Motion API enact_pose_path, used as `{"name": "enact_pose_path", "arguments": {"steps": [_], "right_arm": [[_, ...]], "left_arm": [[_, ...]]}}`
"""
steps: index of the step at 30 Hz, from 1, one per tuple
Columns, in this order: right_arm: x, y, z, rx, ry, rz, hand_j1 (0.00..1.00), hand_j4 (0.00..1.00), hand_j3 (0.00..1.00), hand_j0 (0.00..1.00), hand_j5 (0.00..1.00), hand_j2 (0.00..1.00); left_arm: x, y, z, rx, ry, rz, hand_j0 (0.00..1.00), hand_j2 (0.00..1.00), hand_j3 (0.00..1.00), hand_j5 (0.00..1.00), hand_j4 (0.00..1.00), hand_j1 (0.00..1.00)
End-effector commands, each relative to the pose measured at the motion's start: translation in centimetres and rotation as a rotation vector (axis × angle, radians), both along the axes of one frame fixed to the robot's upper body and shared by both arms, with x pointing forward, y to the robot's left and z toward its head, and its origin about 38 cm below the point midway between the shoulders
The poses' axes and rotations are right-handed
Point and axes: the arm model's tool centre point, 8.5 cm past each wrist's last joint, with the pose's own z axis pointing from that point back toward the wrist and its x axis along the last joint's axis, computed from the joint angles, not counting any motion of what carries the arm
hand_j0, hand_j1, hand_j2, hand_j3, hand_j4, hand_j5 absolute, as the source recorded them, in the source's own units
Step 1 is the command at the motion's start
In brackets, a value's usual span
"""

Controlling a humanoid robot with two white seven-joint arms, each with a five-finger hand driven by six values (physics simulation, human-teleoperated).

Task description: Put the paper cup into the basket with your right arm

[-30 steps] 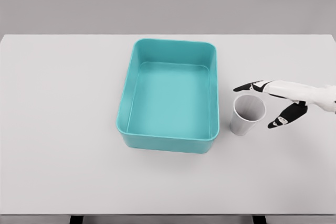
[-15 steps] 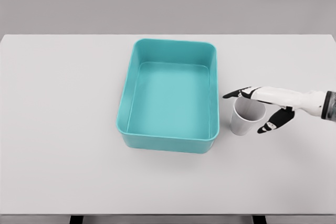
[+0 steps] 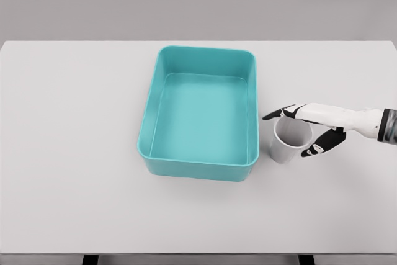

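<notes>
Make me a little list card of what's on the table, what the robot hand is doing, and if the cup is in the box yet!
table: white table
basket: teal, open top, nothing inside
paper cup: white, upright, on the table right of the basket
right hand: fingers spread around the cup's rim, no firm grip visible
left hand: not in view
cup in basket: not yet

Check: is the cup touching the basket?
Apart. The head view shows a thin strip of table between the cup and the basket wall.
</notes>
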Motion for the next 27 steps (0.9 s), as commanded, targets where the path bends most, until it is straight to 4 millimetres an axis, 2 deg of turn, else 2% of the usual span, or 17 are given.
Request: {"name": "enact_pose_path", "arguments": {"steps": [1, 6, 16, 17, 27], "right_arm": [[0.0, 0.0, 0.1, 0.004, 0.002, -0.001, 0.82, 0.82, 0.82, 0.82, 0.82, 0.82], [0.0, 0.1, 0.1, 0.005, 0.001, 0.001, 0.74, 0.74, 0.74, 0.74, 0.74, 0.74], [0.2, -0.2, 0.5, -0.011, -0.023, -0.003, 0.72, 0.72, 0.72, 0.72, 0.72, 0.72], [0.2, -0.2, 0.5, -0.011, -0.024, -0.002, 0.68, 0.68, 0.68, 0.68, 0.68, 0.68], [0.5, -0.6, 1.5, -0.005, -0.052, -0.013, 0.68, 0.68, 0.68, 0.68, 0.68, 0.68]], "left_arm": [[0.0, 0.0, 0.0, 0.0, 0.0, 0.0, 1.0, 1.0, 1.0, 1.0, 1.0, 1.0], [0.0, 0.0, 0.0, 0.0, 0.0, 0.0, 1.0, 1.0, 1.0, 1.0, 1.0, 1.0], [0.0, 0.0, 0.0, 0.0, 0.0, 0.0, 1.0, 1.0, 1.0, 1.0, 1.0, 1.0], [0.0, 0.0, 0.0, 0.0, 0.0, 0.0, 1.0, 1.0, 1.0, 1.0, 1.0, 1.0], [0.0, 0.0, 0.0, 0.0, 0.0, 0.0, 1.0, 1.0, 1.0, 1.0, 1.0, 1.0]]}}
